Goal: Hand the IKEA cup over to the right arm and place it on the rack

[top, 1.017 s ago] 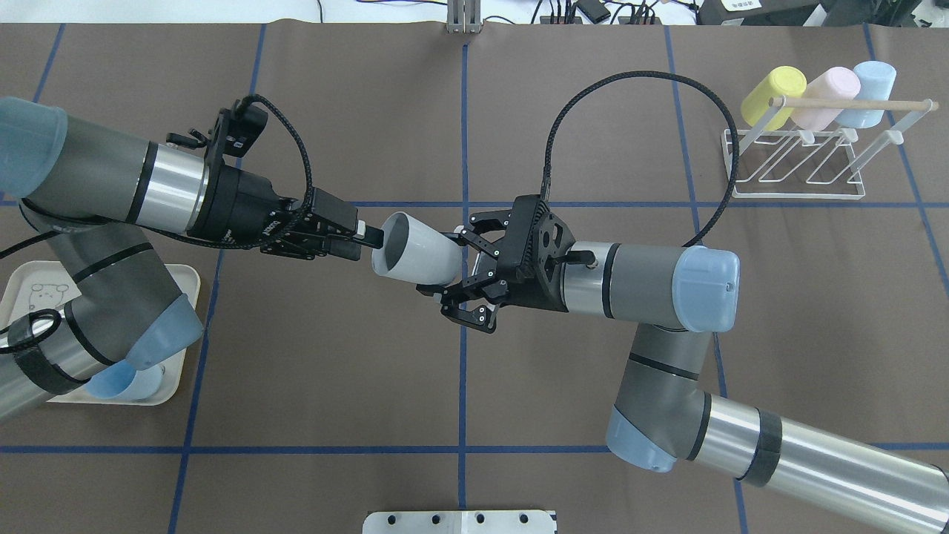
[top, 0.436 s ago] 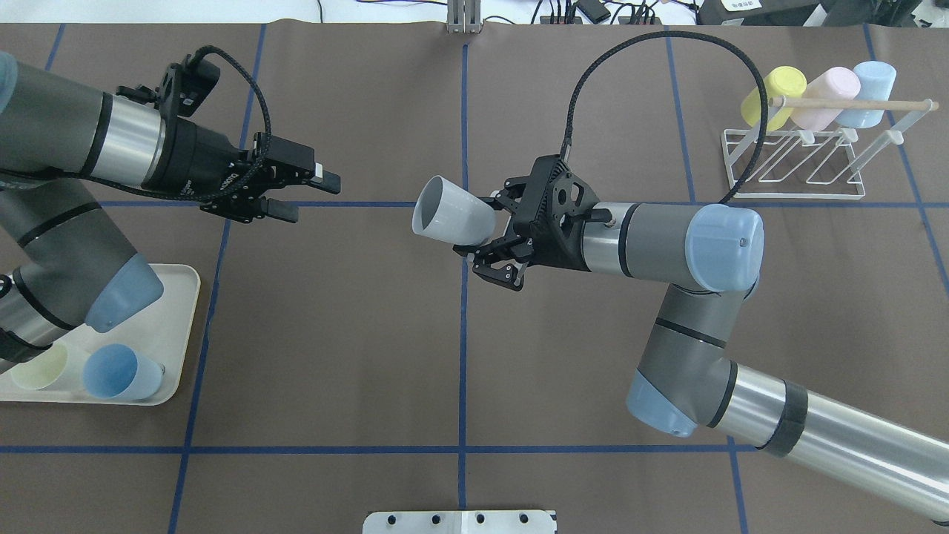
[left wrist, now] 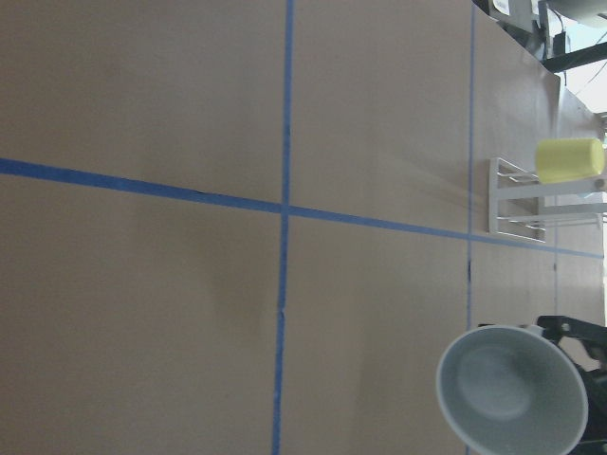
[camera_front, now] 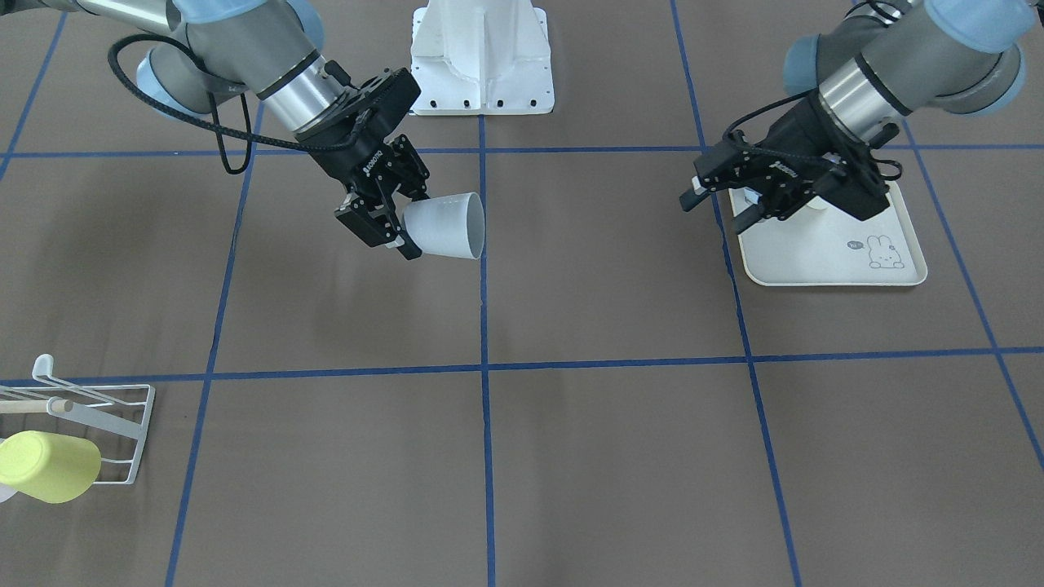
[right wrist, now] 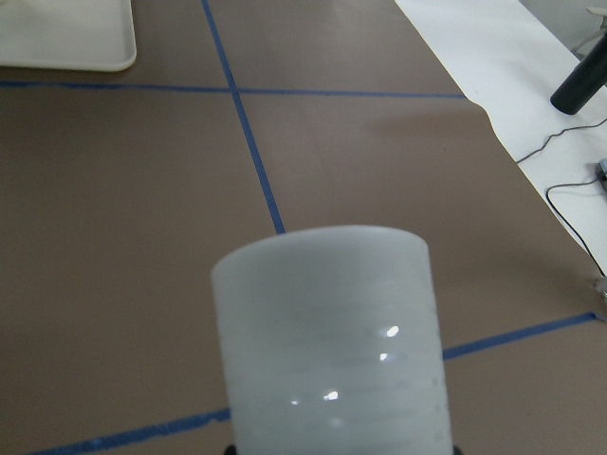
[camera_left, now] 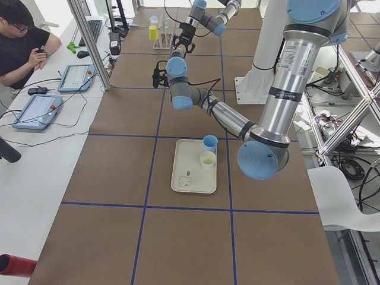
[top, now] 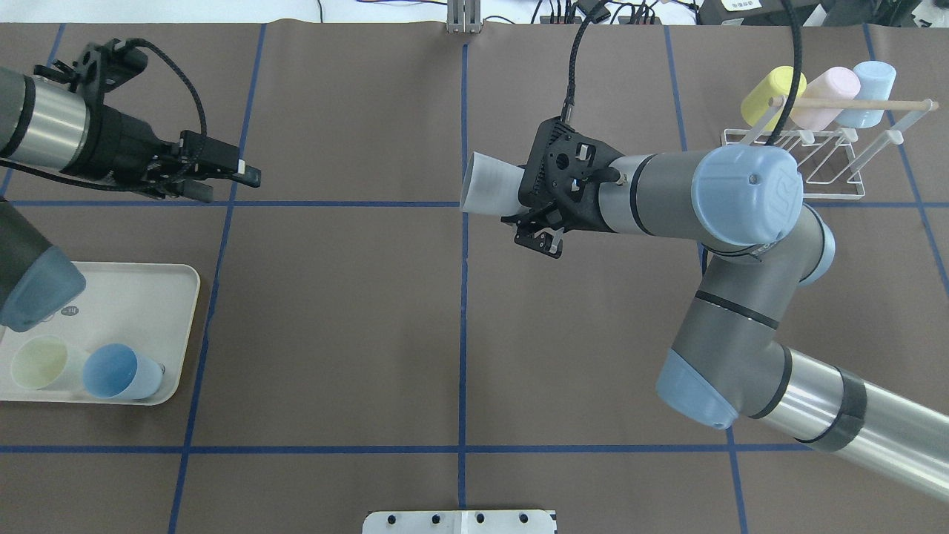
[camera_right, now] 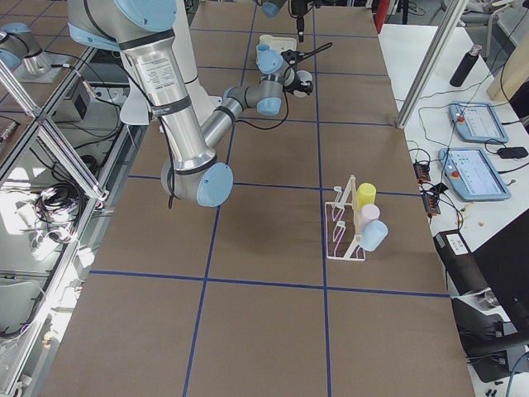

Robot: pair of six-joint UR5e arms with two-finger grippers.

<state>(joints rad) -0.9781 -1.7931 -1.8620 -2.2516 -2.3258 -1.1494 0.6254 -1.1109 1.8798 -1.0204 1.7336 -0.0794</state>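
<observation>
We note left tool (top: pixel 231 185) pulled back, jaws apart, empty; right tool (camera_front: pixel 405 222) clamps white cup (camera_front: pixel 449 226); tray (top: pixel 152 278) near left tool holds blue cup (top: pixel 118 371), cream cup (top: pixel 38 362).

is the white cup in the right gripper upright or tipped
Tipped on its side: the white cup lies horizontal in the right gripper, its open mouth facing sideways.

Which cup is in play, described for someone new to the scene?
Find the right arm, the one with the thick looping cable, near the table's centre. Its pincer holds a grey-white cup sideways in mid-air; all others sit on the tray or rack.
</observation>
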